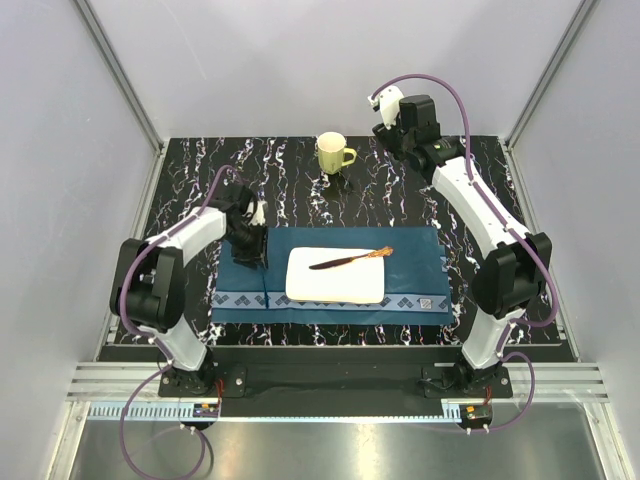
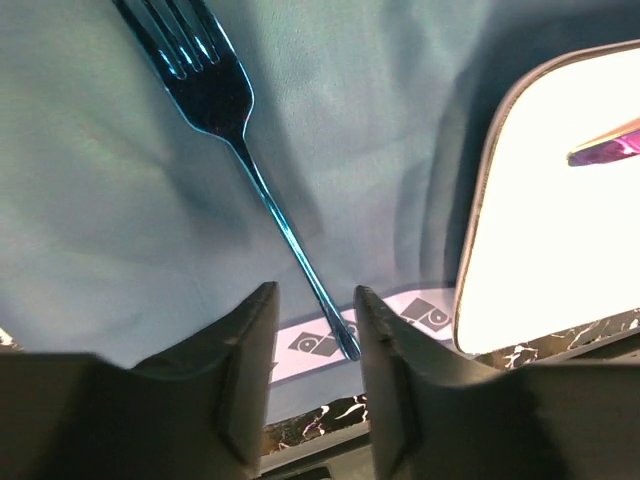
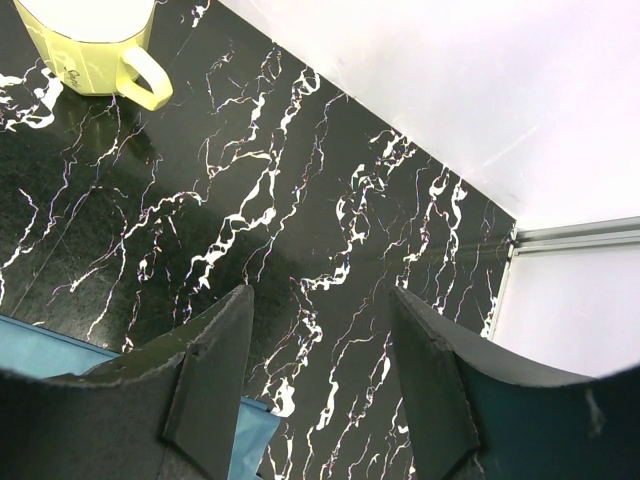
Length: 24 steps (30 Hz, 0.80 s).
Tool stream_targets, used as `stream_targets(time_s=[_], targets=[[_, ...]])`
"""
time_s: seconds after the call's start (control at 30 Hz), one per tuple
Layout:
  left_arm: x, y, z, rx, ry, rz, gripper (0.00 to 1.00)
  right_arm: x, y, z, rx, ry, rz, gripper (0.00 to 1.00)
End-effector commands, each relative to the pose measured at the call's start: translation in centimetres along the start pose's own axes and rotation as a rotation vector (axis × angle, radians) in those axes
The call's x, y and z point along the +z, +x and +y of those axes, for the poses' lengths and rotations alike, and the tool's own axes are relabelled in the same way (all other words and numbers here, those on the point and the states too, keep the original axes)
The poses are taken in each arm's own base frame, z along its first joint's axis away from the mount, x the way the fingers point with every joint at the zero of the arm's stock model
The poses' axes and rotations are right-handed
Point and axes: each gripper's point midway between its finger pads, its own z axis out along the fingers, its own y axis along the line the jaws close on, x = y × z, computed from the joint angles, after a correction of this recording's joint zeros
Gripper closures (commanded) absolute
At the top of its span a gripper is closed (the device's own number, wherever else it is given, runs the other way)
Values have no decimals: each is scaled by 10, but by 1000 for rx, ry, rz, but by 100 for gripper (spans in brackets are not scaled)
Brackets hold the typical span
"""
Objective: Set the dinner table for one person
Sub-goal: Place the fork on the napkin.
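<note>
The black marble dinner table (image 1: 300,190) carries a dark blue placemat (image 1: 410,260). A white rectangular plate (image 1: 335,280) lies on it, with a dark knife (image 1: 350,259) across the plate. A bluish fork (image 2: 235,130) lies flat on the placemat (image 2: 120,200) left of the plate (image 2: 560,220). My left gripper (image 2: 315,295) is open just above the fork's handle end, which lies between the fingers and touches neither. In the top view the left gripper (image 1: 247,248) hides only the upper part of the fork. My right gripper (image 3: 320,300) is open and empty above the table's back right (image 1: 395,130).
A yellow mug (image 1: 333,153) stands at the back middle of the table, also seen in the right wrist view (image 3: 95,45). The placemat's far right corner (image 3: 40,345) shows below the right fingers. White walls and metal rails close in the table.
</note>
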Motion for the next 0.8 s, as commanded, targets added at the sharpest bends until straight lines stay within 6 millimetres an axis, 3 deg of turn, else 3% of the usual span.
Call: stream_targets(time_s=[0.0,0.07,0.1,0.17,0.53,0.77], targets=[[-18,-9,-7,33,23,-69,62,-11,-22,-11,13,40,-69,36],[-19,-8,-8,31,27,-75,65,-12,-23,-11,16,40,-73,36],[-20,-8,-9,29,32,-77,88,-12,-23,-10,16,37,-74,36],[-20,-7,-10,27,43,-76,100,-12,-23,-11,18,37,-74,36],[-9,4,-37,30,195,7,100,-11,-24,-10,16,35,-77,36],[5,14,-37,12,204,72,100,-11,-22,-8,12,24,-75,36]])
